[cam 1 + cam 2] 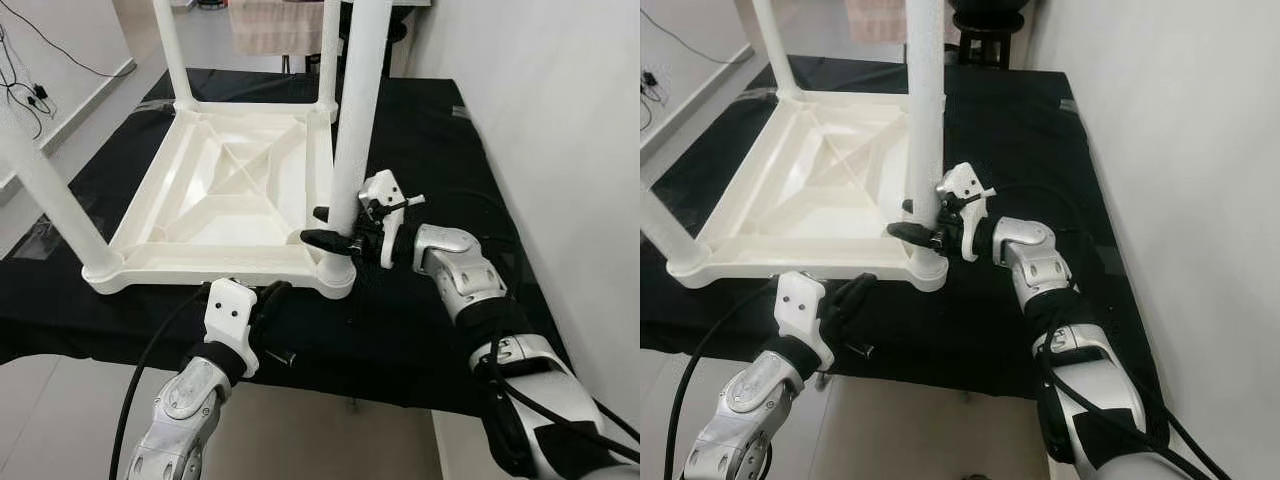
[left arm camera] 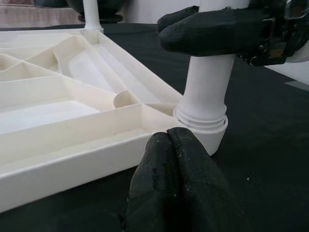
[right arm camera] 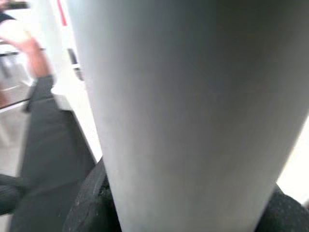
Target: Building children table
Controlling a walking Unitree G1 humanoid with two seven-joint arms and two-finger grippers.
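A white plastic children's table [image 1: 220,200] lies upside down on a black-covered worktop [image 1: 420,330], its legs pointing up. My right gripper [image 1: 325,226] is shut on the near right leg [image 1: 355,120], just above its socket at the corner [image 1: 338,272]. That leg stands close up in the right wrist view [image 3: 193,111]. My left gripper [image 1: 272,292] is shut with nothing in it, its tips at the table's front rim beside the same corner. In the left wrist view the joined fingertips [image 2: 174,145] sit right by the socket [image 2: 203,121].
Three more legs stand at the near left [image 1: 50,195], far left [image 1: 170,50] and far right [image 1: 330,55]. A white wall [image 1: 560,120] runs close along the right. The worktop's front edge is just below the grippers. Cables [image 1: 25,95] hang against the wall at left.
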